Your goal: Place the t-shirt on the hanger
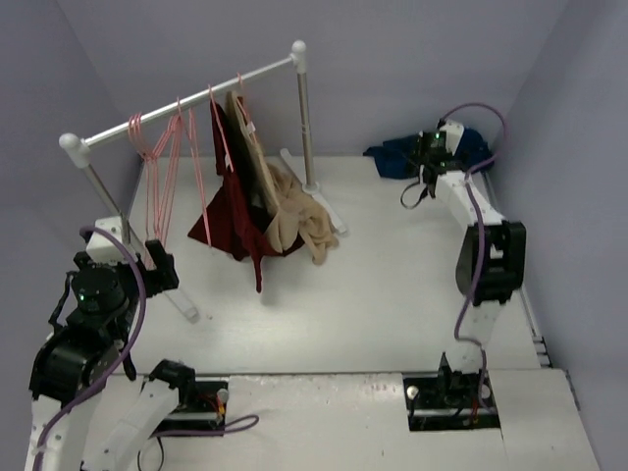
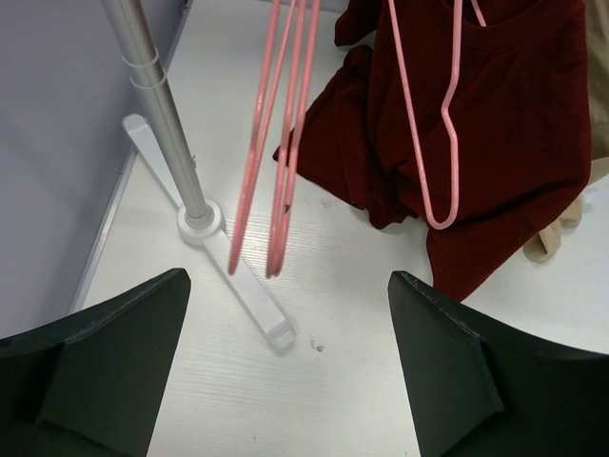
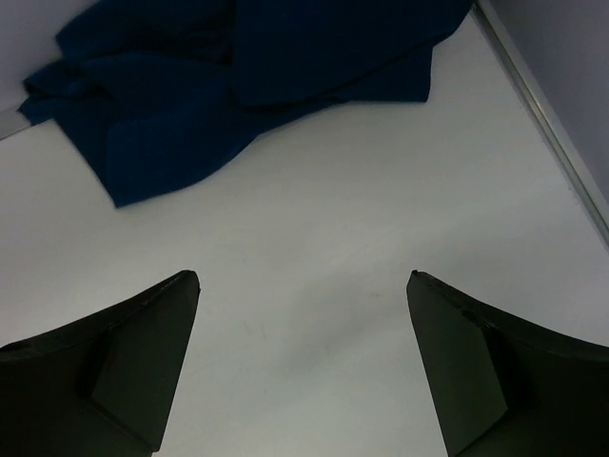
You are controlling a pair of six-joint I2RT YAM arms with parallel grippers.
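Left tool [image 2: 287,282], right tool [image 3: 303,278] open, empty; one t-shirt [image 3: 238,76]; two hung: red garment [image 1: 234,218], tan garment [image 1: 296,224].

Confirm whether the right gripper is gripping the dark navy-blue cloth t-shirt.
No, the open right gripper hangs short of the dark navy-blue cloth t-shirt, touching nothing.

the white worktop [image 1: 392,294] is carrying a navy t-shirt [image 1: 394,157], which is lying crumpled at its far right corner. a clothes rack [image 1: 305,118] is standing on it on two flat white feet, and the lower ends of a dark red garment [image 1: 231,221] and a tan garment [image 1: 299,231] are resting on it.
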